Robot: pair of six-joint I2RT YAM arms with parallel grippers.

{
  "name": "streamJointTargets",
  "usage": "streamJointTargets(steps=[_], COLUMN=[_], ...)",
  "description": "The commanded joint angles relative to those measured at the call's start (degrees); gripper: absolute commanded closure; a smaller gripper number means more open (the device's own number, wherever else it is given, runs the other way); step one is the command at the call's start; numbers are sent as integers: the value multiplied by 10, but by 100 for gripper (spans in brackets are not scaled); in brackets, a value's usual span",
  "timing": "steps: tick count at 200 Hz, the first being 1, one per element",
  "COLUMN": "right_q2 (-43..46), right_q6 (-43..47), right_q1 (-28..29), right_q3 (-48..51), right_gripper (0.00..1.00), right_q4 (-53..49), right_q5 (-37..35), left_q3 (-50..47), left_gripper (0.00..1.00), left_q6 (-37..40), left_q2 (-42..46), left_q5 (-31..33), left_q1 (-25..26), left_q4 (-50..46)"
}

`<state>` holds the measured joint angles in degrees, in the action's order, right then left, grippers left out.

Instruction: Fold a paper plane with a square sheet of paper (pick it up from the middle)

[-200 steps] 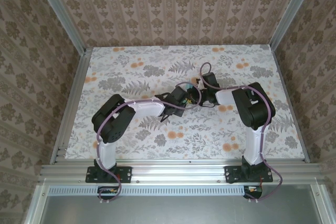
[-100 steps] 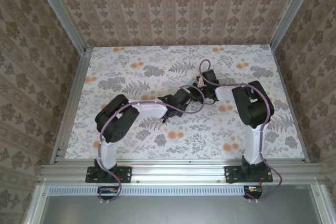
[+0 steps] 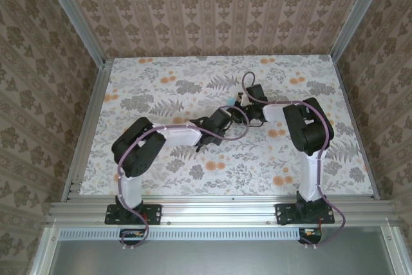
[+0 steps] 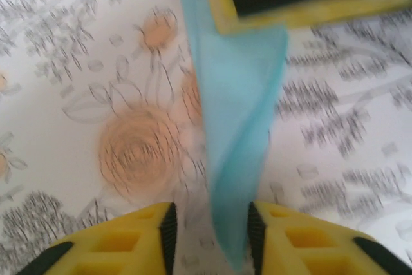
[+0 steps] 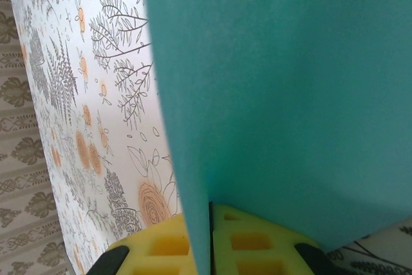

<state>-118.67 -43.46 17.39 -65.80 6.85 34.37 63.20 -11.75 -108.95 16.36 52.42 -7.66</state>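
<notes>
Turquoise paper (image 5: 290, 94) pinched in right hand (image 5: 210, 227); left wrist view: left hand (image 4: 209, 227) spread around its tip

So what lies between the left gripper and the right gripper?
The thin turquoise-blue sheet of paper: the right gripper pinches it, and its tip sits between the parted fingers of the left gripper, in the left wrist view.

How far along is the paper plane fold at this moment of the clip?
Done: the sheet of paper is up off the table and looks folded at least once. In hand: the right gripper is shut on its edge; the left gripper stands open around its narrow end. Left: no finished dart shape yet, so more creases remain.
</notes>
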Motion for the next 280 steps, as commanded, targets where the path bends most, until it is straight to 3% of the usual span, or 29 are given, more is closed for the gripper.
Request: streamJointTargets(steps=[1,49,109,157,234,280], right_q2=[-24,-32,-43,-52,-59,-63], right_q6=[24,49,66,66,62,60], right_q1=[-3,-9,-10,-9,-10,-10], right_q3=[-6,-12,-14,-21,-24,-22], right_gripper=[91,90,90,88,87,87], right_q4=[-26,-45,-34,-24,-21,-25], right_q5=[-15,-11,22,44,45,37], left_q3=[-26,-40,10,74,106,113], left_gripper=[57,53,59,68,84,82], left_q6=[-1,-84,-190,-181,-161,-153], left_q2=[58,97,14,-50,-82,-88], left_q5=[-107,-281,-419,-420,-404,-394], left_q1=[-17,-100,-170,-172,-167,-157], left_q4=[-31,21,51,7,-29,-39])
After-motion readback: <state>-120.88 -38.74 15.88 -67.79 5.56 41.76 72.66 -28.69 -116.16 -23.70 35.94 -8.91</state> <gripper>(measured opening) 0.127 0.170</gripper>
